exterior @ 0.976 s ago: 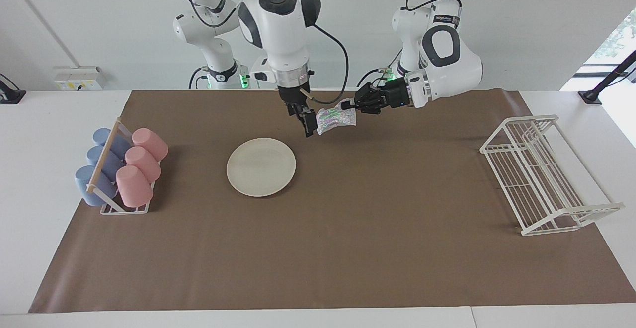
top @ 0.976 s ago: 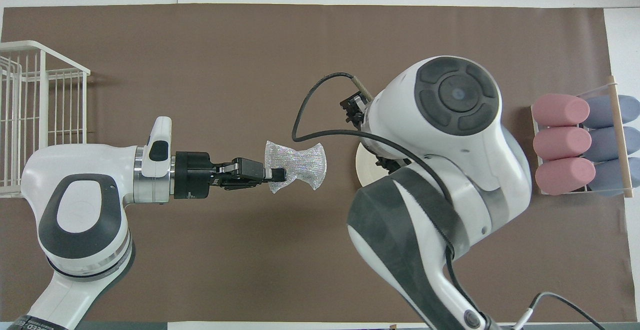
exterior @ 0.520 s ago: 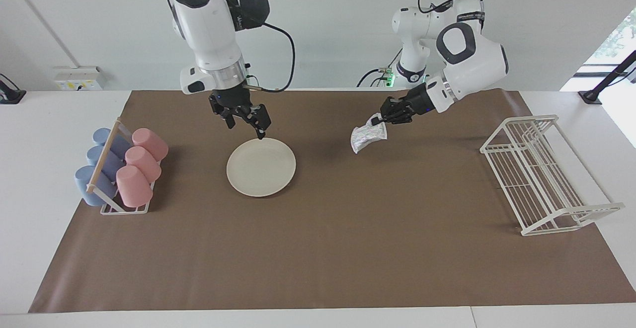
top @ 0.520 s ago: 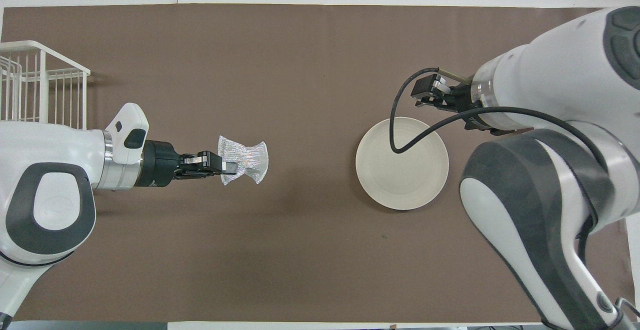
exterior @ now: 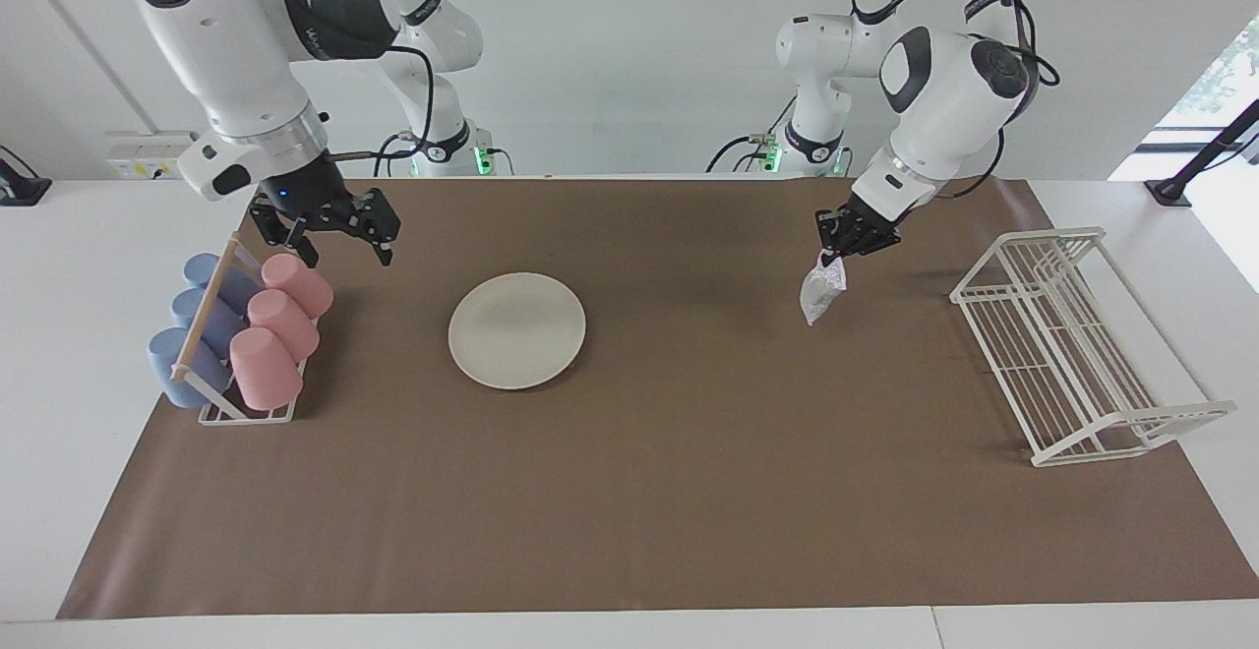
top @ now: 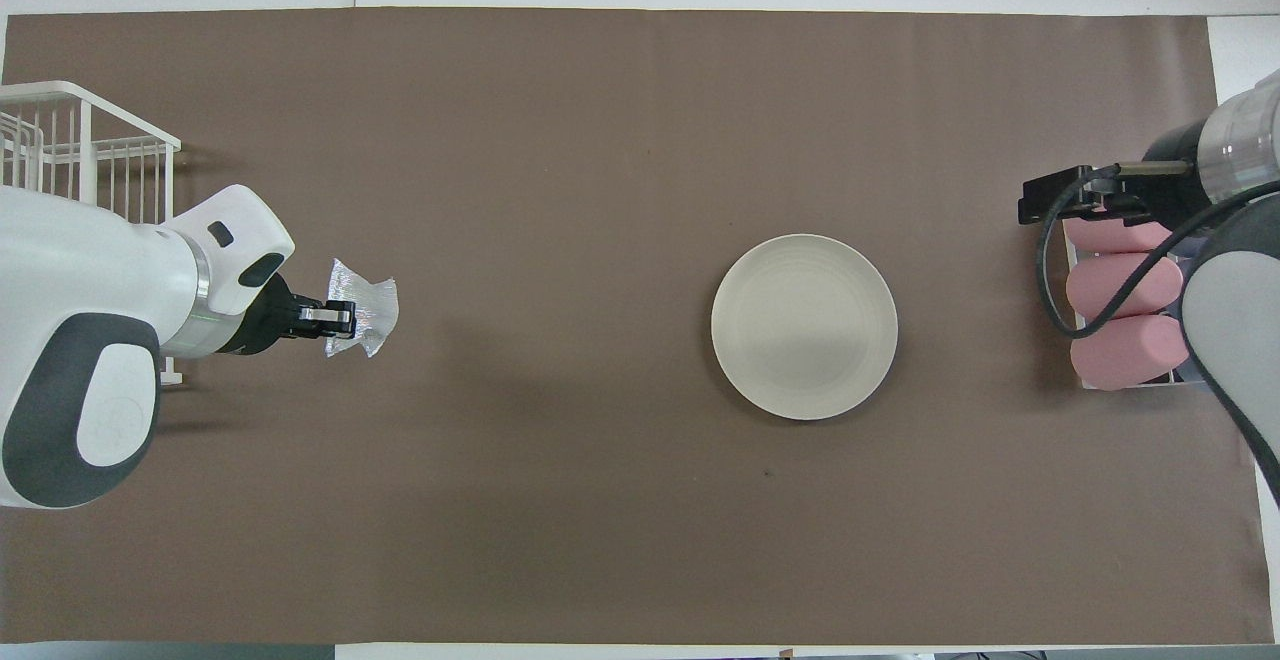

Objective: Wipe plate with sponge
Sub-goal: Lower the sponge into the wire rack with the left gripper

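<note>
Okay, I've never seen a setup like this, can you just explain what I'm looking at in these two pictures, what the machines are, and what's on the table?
These are two robot arms at a table covered with a brown mat. One picture is taken from across the table, facing the arms; the other looks down from above their end.

The left gripper is shut on a shiny grey sponge, which hangs in the air over the mat beside a white wire rack. The right gripper is open and holds nothing, up over a small rack of pink and blue cups. A cream plate lies flat on the mat between the cups and the sponge, untouched.
</note>
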Controlling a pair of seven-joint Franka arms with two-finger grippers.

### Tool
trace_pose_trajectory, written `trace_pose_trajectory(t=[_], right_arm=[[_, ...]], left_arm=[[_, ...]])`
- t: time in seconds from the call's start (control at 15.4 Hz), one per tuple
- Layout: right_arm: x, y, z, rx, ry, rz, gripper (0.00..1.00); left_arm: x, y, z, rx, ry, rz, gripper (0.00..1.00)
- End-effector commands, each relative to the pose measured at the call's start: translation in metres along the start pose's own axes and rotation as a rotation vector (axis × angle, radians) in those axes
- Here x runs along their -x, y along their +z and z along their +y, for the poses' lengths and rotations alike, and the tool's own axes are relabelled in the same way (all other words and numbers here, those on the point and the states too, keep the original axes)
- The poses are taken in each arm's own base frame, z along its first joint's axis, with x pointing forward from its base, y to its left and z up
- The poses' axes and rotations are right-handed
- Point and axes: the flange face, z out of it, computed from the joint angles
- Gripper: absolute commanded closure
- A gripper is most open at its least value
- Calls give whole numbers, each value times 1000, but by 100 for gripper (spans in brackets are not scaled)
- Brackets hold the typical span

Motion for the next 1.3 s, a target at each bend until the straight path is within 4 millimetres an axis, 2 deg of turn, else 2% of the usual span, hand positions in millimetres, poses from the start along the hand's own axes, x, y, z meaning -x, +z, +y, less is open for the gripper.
trace_pose_trajectory(t=[0.0,0.2,0.46,0.59,0.65,0.78,0.91,1.17,1.24], right_arm=[[19,-17,24,9,-6,-64,0],[31,-16,29,8,4,-160,0],[30,-15,18,12,-17,-162,0],[31,-14,2,13,-46,-177,0],[32,-16,5,22,-44,-176,0],[31,-16,9,23,-38,-168,0],[31,-17,16,22,-29,-166,0],[34,-18,38,30,-14,-195,0],[33,-18,38,32,-17,-189,0]], left_arm=[[-18,-20,-7,-173,-55,-26,100],[-18,-27,-13,-383,-29,-36,100],[-28,-22,-7,-667,-18,-77,100],[-34,-25,-9,-790,-31,-100,100],[-38,-23,-8,-858,-35,-109,100],[-49,-14,4,-984,-51,-128,100],[-60,-12,-1,-1083,-70,-153,100],[-84,16,-22,-1304,-24,-163,100],[-93,34,-29,-1365,-1,-184,100]])
